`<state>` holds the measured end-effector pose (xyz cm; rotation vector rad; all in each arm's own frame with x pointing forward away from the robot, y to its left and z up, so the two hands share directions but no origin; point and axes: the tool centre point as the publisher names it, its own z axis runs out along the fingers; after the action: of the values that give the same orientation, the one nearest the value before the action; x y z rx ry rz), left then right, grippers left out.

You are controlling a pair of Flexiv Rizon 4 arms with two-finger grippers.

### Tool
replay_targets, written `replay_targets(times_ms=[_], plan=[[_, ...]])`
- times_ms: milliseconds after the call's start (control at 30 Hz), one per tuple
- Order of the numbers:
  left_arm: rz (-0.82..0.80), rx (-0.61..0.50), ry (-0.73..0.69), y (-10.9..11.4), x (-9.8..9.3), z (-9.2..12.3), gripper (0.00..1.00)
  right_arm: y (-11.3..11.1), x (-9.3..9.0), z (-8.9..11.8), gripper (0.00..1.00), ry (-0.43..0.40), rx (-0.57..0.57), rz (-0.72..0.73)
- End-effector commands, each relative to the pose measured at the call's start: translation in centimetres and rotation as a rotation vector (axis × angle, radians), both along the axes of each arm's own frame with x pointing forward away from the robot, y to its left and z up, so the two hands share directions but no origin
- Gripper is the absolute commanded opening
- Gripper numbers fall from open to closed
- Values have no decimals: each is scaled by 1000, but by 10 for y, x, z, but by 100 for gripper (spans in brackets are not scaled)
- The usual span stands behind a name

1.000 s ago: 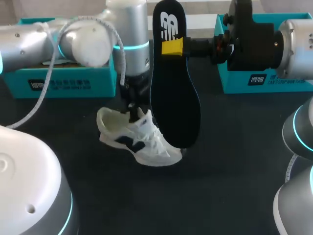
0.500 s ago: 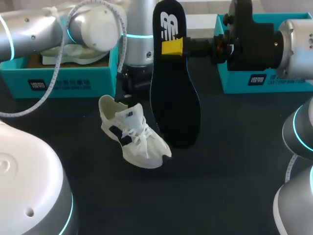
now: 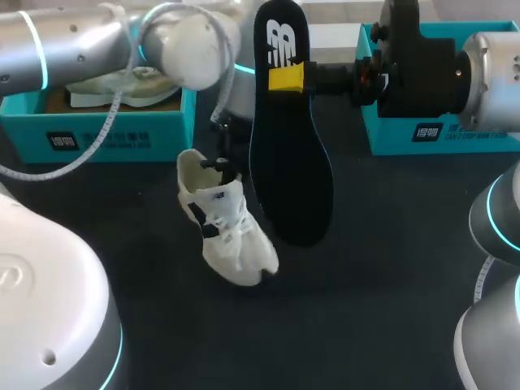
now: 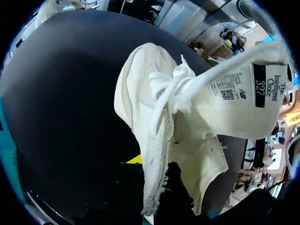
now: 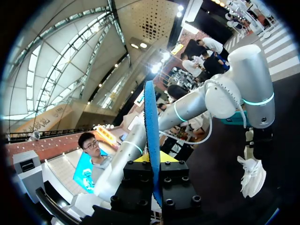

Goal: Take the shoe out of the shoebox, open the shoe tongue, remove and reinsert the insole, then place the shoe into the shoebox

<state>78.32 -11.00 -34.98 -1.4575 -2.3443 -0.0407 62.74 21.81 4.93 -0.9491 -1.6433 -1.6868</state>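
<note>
left gripper (image 3: pixel 221 166) pinches the shoe (image 3: pixel 231 236); only its wrist view shows the tongue label (image 4: pixel 243 89). right gripper (image 5: pixel 153 163) clamps insole (image 3: pixel 291 162) at shoe's 2 o'clock, blocking table (image 3: pixel 390 268).

A white logo stands on the black insole (image 3: pixel 290 162), upper middle of my head view. Printed labels mark the teal shoebox (image 3: pixel 97 138), upper left, and the teal box (image 3: pixel 439 132), upper right. The shoe (image 4: pixel 154 117) has a tongue label (image 4: pixel 243 93) with print and a square code.

Left wrist view: the shoe (image 4: pixel 159 117) covers most of the left gripper (image 4: pixel 154 171); its tongue (image 4: pixel 243 93) is cut off at the rim. Right wrist view: the insole (image 5: pixel 151 122) has its lower end hidden within the right gripper (image 5: pixel 153 183).
</note>
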Motion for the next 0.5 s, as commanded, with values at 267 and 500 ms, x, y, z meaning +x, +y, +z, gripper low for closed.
replay_targets(times_ms=[267,500], plan=[[-244,39,-77,-34,-24,-7,0,6,2,1,0,3,-2,-2],[-295,13,-63,-46,-33,-15,0,6,2,1,0,3,-2,-2]])
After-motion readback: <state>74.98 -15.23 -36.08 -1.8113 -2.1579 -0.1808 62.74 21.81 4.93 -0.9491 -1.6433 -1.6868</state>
